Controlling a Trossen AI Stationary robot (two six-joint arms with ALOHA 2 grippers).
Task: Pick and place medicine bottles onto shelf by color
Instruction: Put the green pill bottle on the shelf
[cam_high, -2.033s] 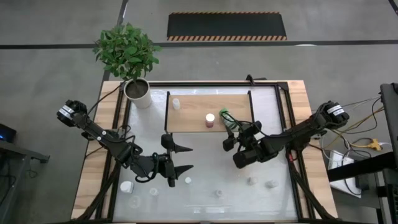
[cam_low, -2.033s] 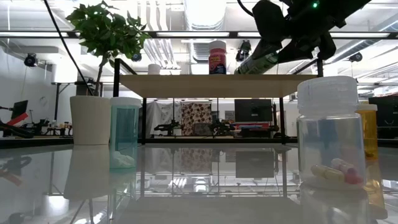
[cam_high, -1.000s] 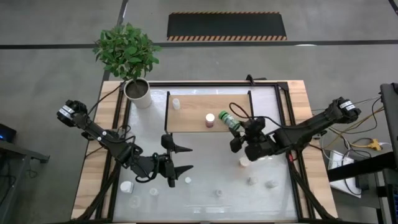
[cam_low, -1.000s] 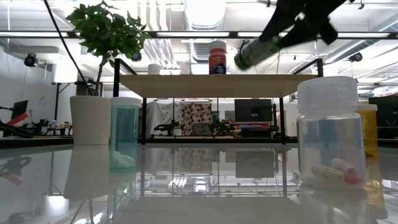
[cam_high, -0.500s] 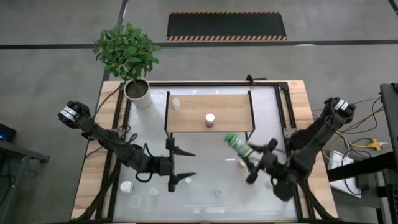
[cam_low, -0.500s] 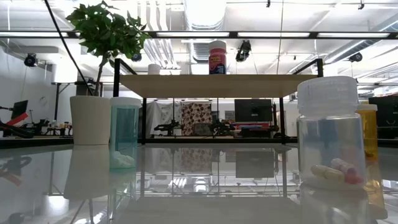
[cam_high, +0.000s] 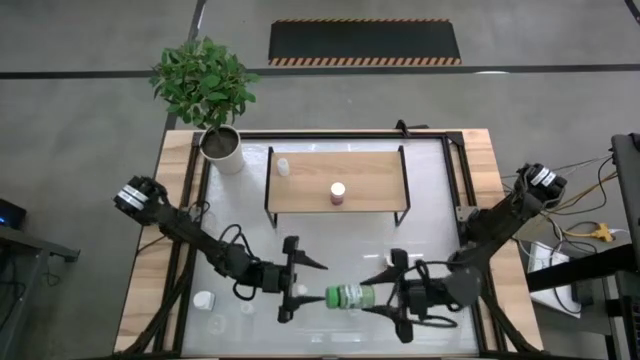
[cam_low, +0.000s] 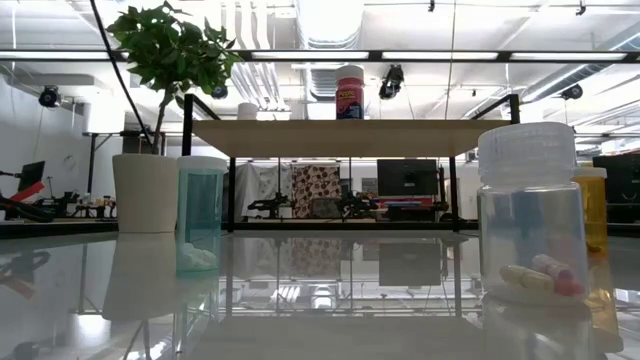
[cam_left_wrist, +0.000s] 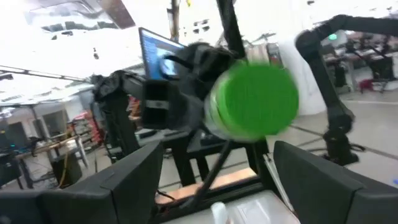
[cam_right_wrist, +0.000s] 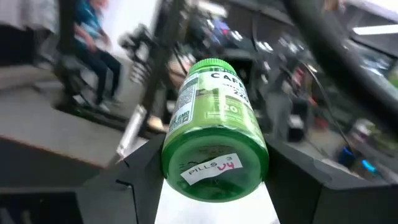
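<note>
Above the glass-topped bench (cam_high: 330, 245), the right pincer (cam_high: 385, 295) gripped a green-capped bottle (cam_high: 346, 296) lying sideways, cap toward the open left pincer (cam_high: 297, 290). The shelf (cam_high: 360, 187) stood well beyond them. The low view showed the workshop's ceiling lights.

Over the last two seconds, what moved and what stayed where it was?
The right gripper carried the green bottle from the shelf to the table's near edge, and holds it level. The left gripper, jaws open, swung toward the bottle's cap and now faces it. The white-capped red bottle and small white bottle on the shelf, and the plant pot, stayed put.
</note>
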